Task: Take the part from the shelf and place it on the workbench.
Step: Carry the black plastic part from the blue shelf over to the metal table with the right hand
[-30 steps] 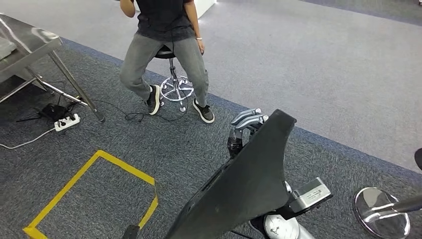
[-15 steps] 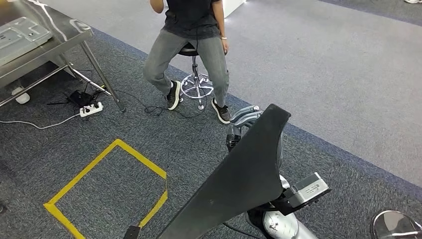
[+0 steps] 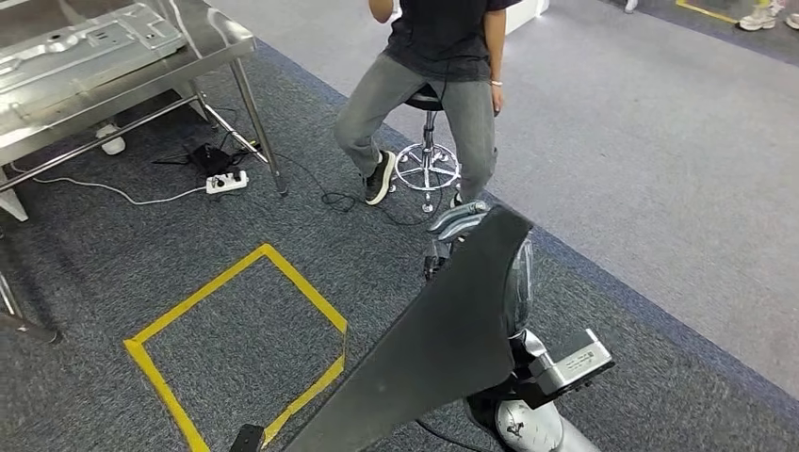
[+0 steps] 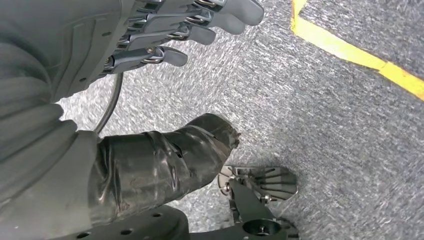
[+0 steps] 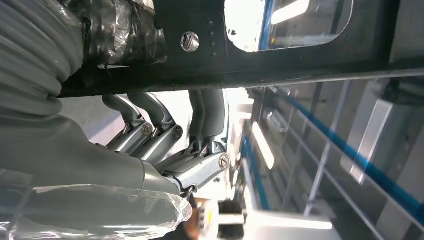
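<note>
The part [image 3: 443, 339] is a long, flat black panel, tilted up across the lower middle of the head view. My right hand [image 3: 459, 222] grips it near its far end. In the right wrist view the dark fingers [image 5: 202, 117] curl round the edge of the black part [image 5: 300, 60], which has a window cut in it. The steel workbench [image 3: 203, 42] stands at the far left, with a grey sheet-metal piece [image 3: 85, 47] lying on it. My left hand [image 4: 100, 45] hangs over the carpet, its fingers [image 4: 200, 22] loosely apart and holding nothing.
A person [image 3: 438, 56] sits on a wheeled stool [image 3: 427, 169] straight ahead, feet on the carpet. A power strip [image 3: 226, 181] and cables lie by the workbench leg [image 3: 259, 132]. A yellow tape square [image 3: 236, 320] marks the floor at my left front.
The camera has turned left: the whole scene has slid right and the workbench has come further into view. The black part stays in my right hand.
</note>
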